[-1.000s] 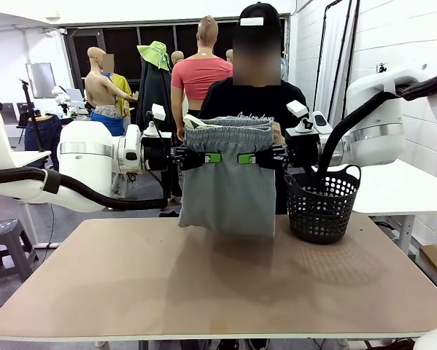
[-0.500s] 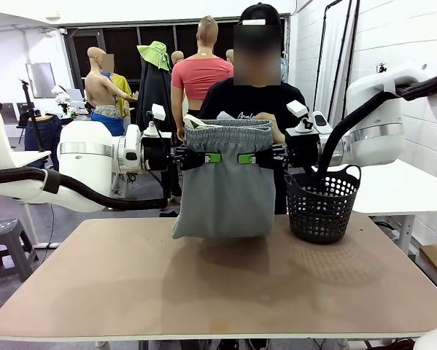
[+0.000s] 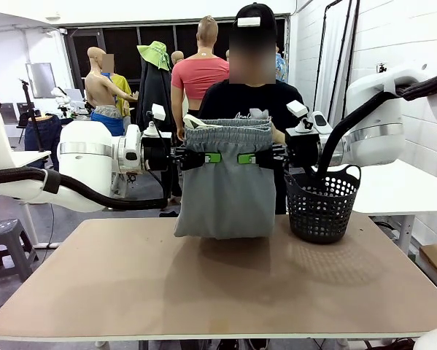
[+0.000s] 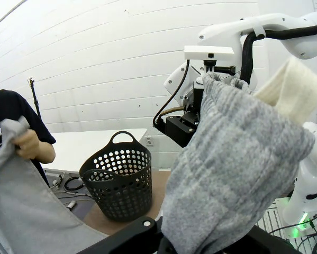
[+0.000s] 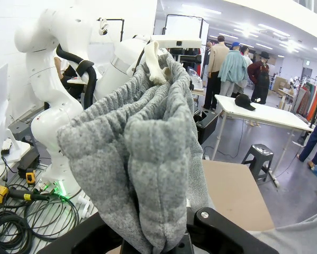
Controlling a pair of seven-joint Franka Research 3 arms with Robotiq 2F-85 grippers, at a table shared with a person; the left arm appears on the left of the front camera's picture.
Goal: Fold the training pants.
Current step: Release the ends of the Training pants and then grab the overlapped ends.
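The training pants (image 3: 225, 189) hang in the middle of the front view as a folded grey panel, gathered waistband uppermost. The robot's left hand (image 3: 212, 157) and right hand (image 3: 246, 158) pinch them side by side just under that band. Both hands are clamped tight on the cloth, with bunched jersey rising between the fingers in each wrist view. The panel's side edges fall nearly straight. Its rounded lower edge sits low over the far part of the surface (image 3: 218, 292); whether it touches cannot be told. The whole lower half of the front frame is a broad tan stretch of surface lying open, with free strips at lower left and lower right. A black mesh basket (image 3: 322, 208) stands on the surface at centre right, just beside the panel's right edge with a narrow gap between them, its handle upright. It is empty. Behind the pants stands a person (image 3: 254, 102). At the left edge of the left wrist view, the person's fingers (image 4: 27, 144) grip a fold of grey cloth.
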